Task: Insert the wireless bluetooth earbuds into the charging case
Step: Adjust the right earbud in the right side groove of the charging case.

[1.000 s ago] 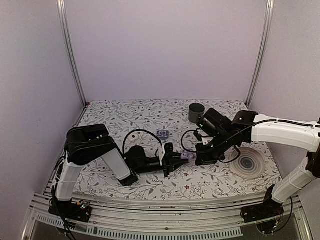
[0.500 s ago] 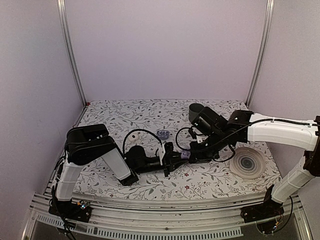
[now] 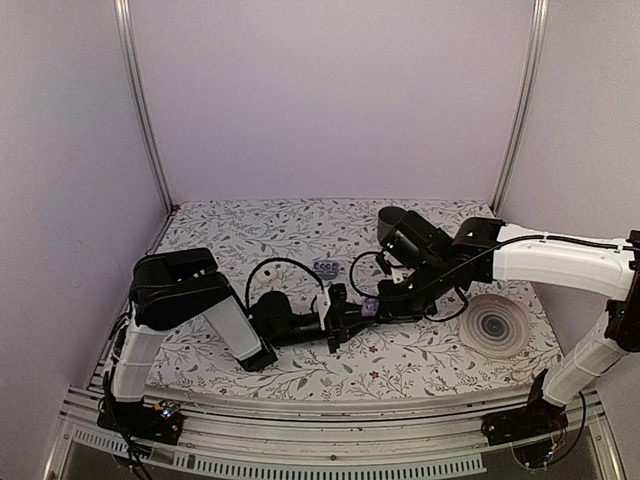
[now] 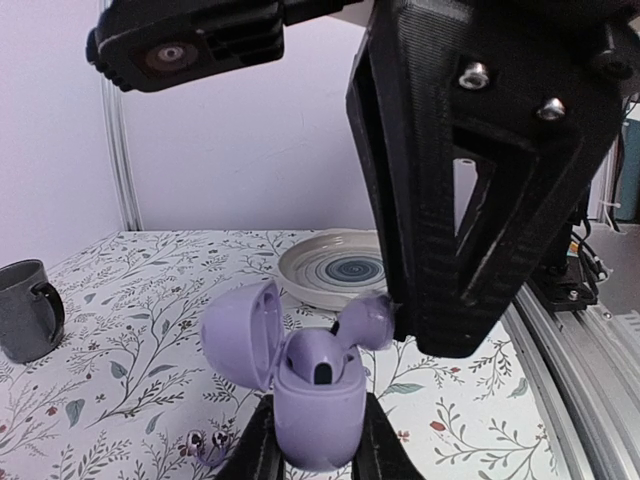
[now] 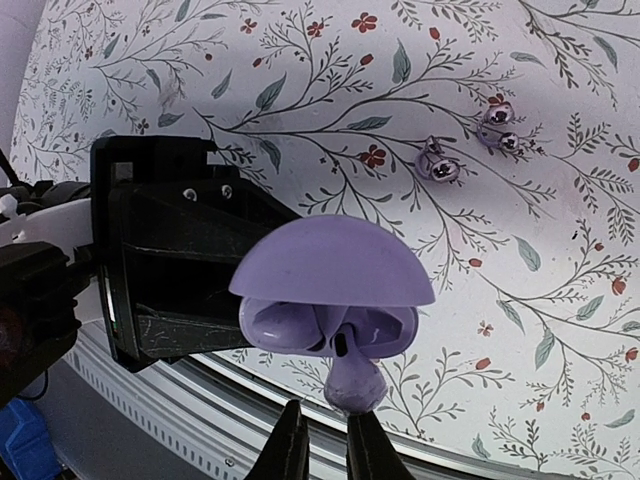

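The lilac charging case (image 4: 315,420) stands upright between the fingers of my left gripper (image 4: 315,452), which is shut on it. Its lid (image 4: 240,335) hangs open to the left. One earbud (image 4: 315,360) sits in its socket. A second earbud (image 4: 365,320) leans out to the right, stem in the case, its head against my right gripper's black finger (image 4: 430,250). In the right wrist view that earbud (image 5: 353,385) lies just past my right gripper (image 5: 327,445), whose tips stand slightly apart with nothing between them. From above, both grippers meet at the case (image 3: 368,308).
A dark mug (image 4: 28,310) stands at the back, a striped plate (image 3: 495,327) to the right. Small silvery-lilac pieces (image 5: 440,165) lie on the floral cloth, with another small lilac item (image 3: 325,267) behind the left gripper. The metal front rail (image 5: 200,400) runs close under the case.
My right arm has swung left and brought the earbud to the held case. Its fingers have parted a little. The left arm and the case have stayed put.
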Robot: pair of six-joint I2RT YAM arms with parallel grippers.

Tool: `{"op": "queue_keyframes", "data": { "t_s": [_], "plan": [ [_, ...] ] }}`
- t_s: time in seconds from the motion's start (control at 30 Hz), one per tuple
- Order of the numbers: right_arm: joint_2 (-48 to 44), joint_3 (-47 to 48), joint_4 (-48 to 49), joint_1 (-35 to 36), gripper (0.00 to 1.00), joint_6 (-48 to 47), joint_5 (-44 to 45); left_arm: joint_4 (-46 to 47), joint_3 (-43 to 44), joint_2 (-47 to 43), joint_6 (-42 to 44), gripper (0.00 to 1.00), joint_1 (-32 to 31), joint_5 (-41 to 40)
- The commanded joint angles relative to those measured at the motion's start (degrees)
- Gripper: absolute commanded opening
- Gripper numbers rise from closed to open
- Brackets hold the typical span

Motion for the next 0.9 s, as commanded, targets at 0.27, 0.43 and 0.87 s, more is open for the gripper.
{"op": "queue_keyframes", "data": {
  "t_s": [0.27, 0.43, 0.87],
  "plan": [
    [1.12, 2.12, -1.84, -0.47, 0.13, 0.97, 2.57, 16.71, -0.19, -0.19, 0.24, 0.0, -0.3, 0.73],
    [1.39, 2.55, -2.35, -0.46, 0.12, 1.06, 3.24, 16.71, -0.21, -0.27, 0.24, 0.0, -0.41, 0.74],
    [1.96, 3.6, -4.66, -0.46, 0.09, 0.32, 4.98, 16.7, -0.1, -0.27, 0.22, 0.0, -0.97, 1.44]
  ]
}}
